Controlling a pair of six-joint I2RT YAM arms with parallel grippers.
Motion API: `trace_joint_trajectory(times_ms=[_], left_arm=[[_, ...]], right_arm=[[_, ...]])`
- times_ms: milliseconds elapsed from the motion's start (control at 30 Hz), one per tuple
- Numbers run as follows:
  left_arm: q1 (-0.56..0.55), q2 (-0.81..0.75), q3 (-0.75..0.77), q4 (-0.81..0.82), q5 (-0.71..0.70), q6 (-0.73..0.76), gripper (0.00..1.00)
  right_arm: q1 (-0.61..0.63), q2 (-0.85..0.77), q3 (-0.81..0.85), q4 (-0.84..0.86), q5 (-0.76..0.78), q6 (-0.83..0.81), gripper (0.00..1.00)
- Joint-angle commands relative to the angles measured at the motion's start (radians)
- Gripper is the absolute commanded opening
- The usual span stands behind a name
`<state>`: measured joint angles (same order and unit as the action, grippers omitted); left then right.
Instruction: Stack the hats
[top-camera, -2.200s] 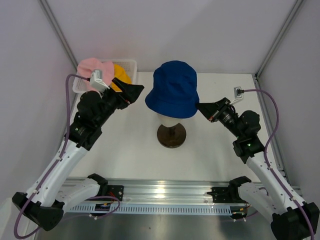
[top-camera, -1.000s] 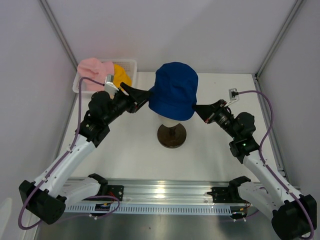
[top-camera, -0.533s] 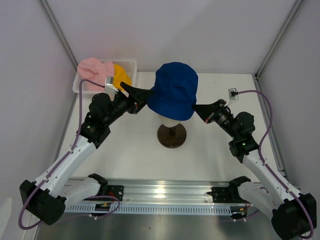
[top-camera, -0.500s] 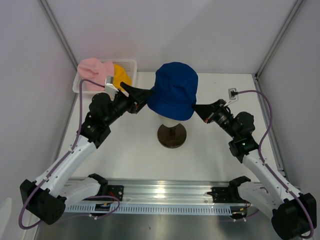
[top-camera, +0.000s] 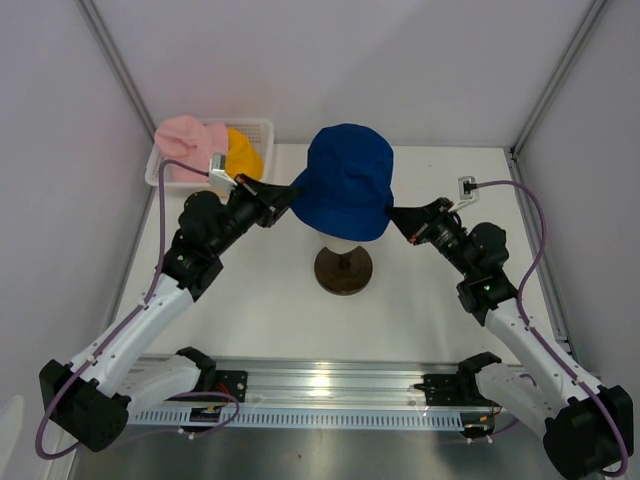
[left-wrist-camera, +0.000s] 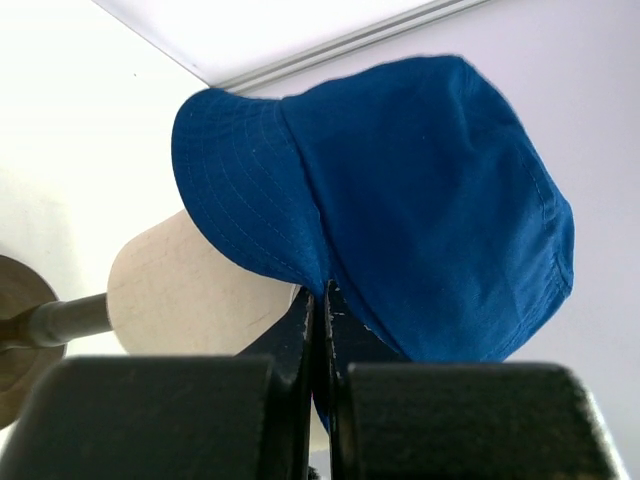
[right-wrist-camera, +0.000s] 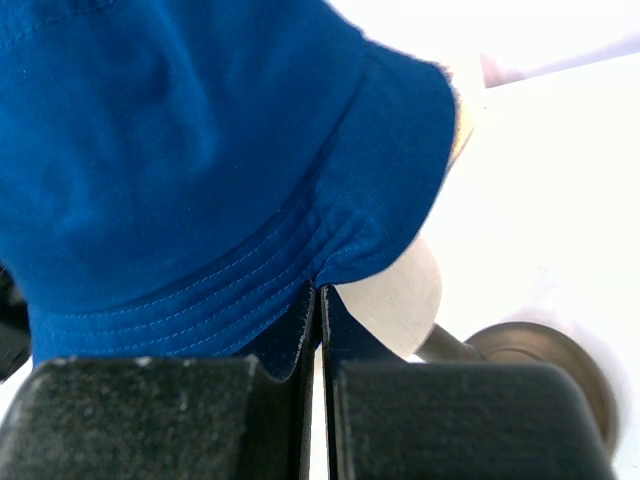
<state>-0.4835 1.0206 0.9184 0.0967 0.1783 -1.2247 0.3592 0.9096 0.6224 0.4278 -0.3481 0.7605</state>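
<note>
A dark blue hat sits over the cream mannequin head in the middle of the table. My left gripper is shut on the hat's left brim; in the left wrist view its jaws pinch the blue hat's edge beside the head. At the opposite side my right gripper is shut on the right brim, and its wrist view shows the gripper clamping the stitched blue hat. A pink hat and a yellow-orange hat lie at the back left.
The pink and yellow-orange hats rest in a white mesh basket in the back left corner. The mannequin head stands on a dark round base. White walls enclose the table on three sides.
My left gripper, open around the left brim half a second ago, has closed on it. The right gripper has kept its hold, and the hat has barely shifted.
</note>
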Motion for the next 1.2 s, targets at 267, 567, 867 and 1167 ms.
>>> trace_joint_trajectory(times_ms=[267,567,867,1167], left_arm=[[-0.056,-0.07,-0.089,-0.058,-0.1,0.131,0.03],[-0.056,-0.157,-0.047,-0.155,-0.174,0.255,0.47],[0.017,-0.318,-0.006,-0.33,-0.451,0.438,0.89],[0.427,0.004,0.141,-0.281,-0.336,0.563,1.0]], right_arm=[[-0.002,0.029,0.063,-0.196,0.101,-0.09,0.0],[-0.012,0.034,0.23,-0.368,0.142,-0.174,0.62],[-0.192,0.034,0.47,-0.757,0.141,-0.259,0.99],[-0.244,0.046,0.45,-0.766,0.198,-0.276,0.99]])
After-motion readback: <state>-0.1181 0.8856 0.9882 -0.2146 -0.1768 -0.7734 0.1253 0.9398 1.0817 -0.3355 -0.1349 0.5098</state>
